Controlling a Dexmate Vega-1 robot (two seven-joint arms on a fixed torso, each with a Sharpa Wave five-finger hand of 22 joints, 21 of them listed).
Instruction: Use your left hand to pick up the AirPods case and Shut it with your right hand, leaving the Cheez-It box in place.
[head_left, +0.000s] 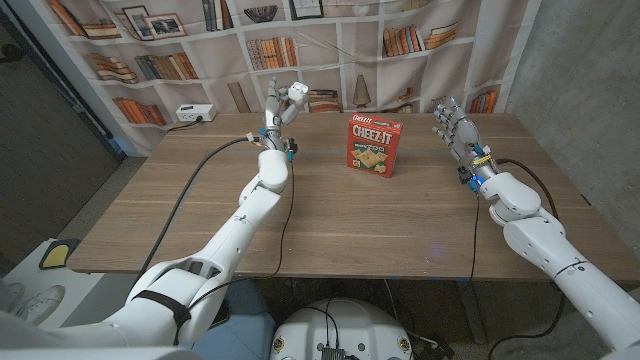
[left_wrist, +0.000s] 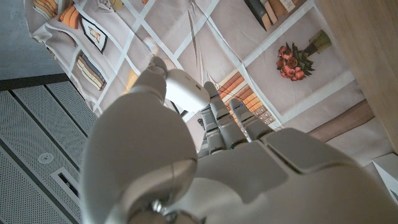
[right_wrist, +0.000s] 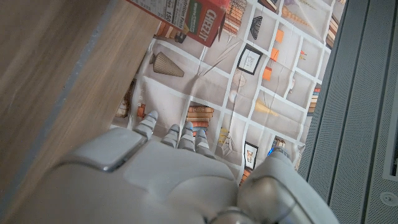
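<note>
The white AirPods case (head_left: 296, 95) is held up in the air by my left hand (head_left: 277, 104), over the far part of the table and left of the Cheez-It box (head_left: 374, 145). In the left wrist view the case (left_wrist: 186, 91) sits between the fingertips of that hand (left_wrist: 211, 168); I cannot tell how its lid stands. The red box stands upright on the wooden table (head_left: 330, 220), past the middle. My right hand (head_left: 452, 126) is raised at the far right with fingers apart, holding nothing. The right wrist view shows that hand (right_wrist: 168, 180) and a corner of the box (right_wrist: 189, 15).
A printed bookshelf backdrop (head_left: 330, 40) hangs right behind the table's far edge. A white power strip (head_left: 196, 113) lies at the back left. Black cables (head_left: 200, 170) run along both arms over the table top. The near half of the table is bare wood.
</note>
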